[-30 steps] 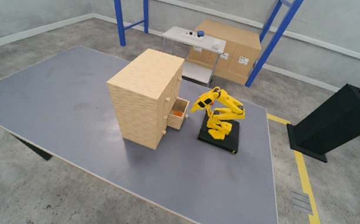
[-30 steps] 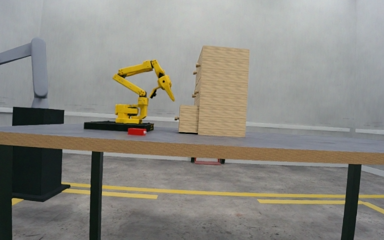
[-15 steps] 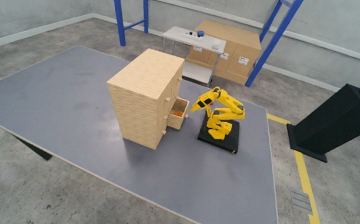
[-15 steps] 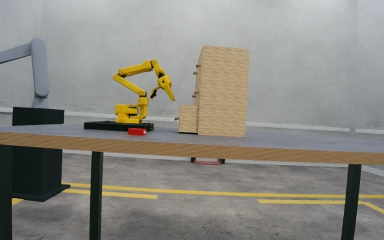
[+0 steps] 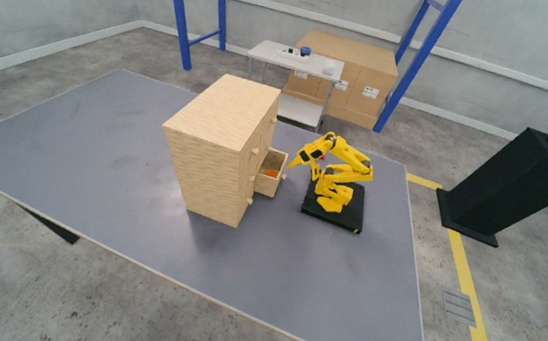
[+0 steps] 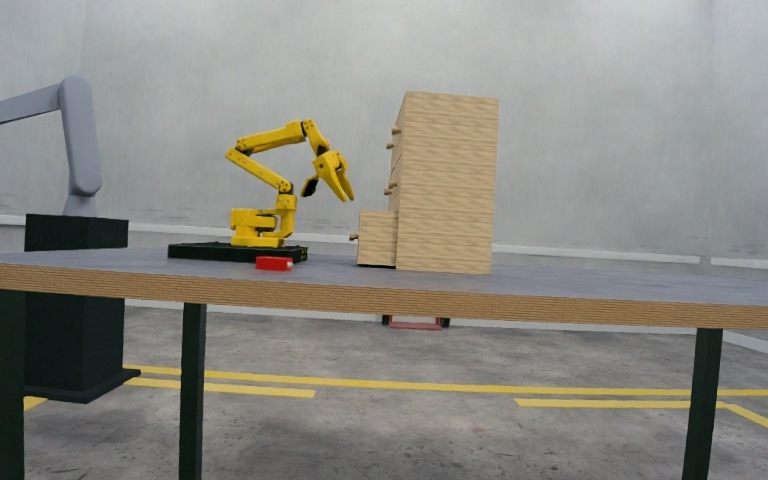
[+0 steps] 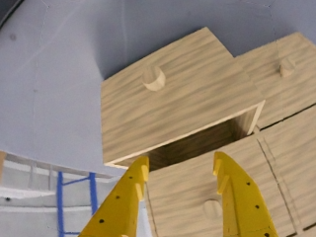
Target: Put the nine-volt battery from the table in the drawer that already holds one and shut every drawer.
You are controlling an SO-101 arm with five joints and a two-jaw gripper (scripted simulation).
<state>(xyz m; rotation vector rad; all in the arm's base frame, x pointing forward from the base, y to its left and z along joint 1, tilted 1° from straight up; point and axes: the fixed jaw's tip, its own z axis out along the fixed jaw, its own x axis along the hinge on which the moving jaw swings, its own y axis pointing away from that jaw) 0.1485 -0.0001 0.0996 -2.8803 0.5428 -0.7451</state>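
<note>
On the tabletop (image 5: 319, 278) (image 6: 509, 283), red battery (image 5: 322, 157) (image 6: 274, 263) below end effector (image 5: 302, 168) (image 6: 348, 199) (image 7: 182, 160).

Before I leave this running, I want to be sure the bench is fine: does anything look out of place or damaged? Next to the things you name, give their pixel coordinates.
Nothing looks damaged or spilled. One bottom drawer (image 5: 268, 186) (image 6: 376, 238) (image 7: 183, 99) stands pulled out of the cabinet (image 5: 223, 109) (image 6: 444, 186), and a red block (image 6: 273, 263) lies loose beside the arm's black base (image 6: 195, 251).

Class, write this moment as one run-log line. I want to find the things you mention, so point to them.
yellow gripper (image 5: 301, 169) (image 6: 348, 200) (image 7: 182, 160): partly open, empty | light wooden lower drawer (image 5: 268, 187) (image 6: 376, 238) (image 7: 183, 99): pulled out, orange object (image 5: 271, 173) inside | red block-shaped object (image 6: 272, 263): on table
</note>
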